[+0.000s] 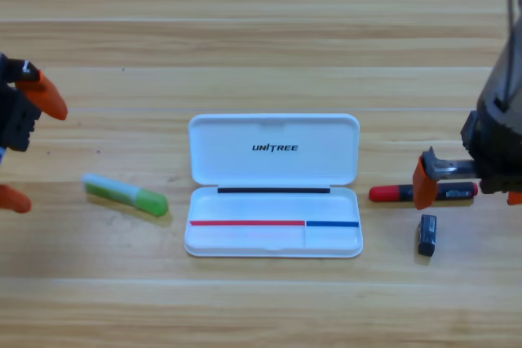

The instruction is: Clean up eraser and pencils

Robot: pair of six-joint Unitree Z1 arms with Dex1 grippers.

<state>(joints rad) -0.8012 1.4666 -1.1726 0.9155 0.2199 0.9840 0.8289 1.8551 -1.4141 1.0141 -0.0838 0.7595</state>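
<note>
Right gripper, at 3 o'clock of the open white plastic case, is lowered over the red-ended, black-bodied pencil; it is spread wide. Left gripper is spread wide at 9 o'clock. Pale green pencil and small dark eraser lie on the wooden desk.

A white case lies open at the middle of the wooden table. Its lid, printed "UNITREE", is folded back flat behind the shallow tray.
</note>
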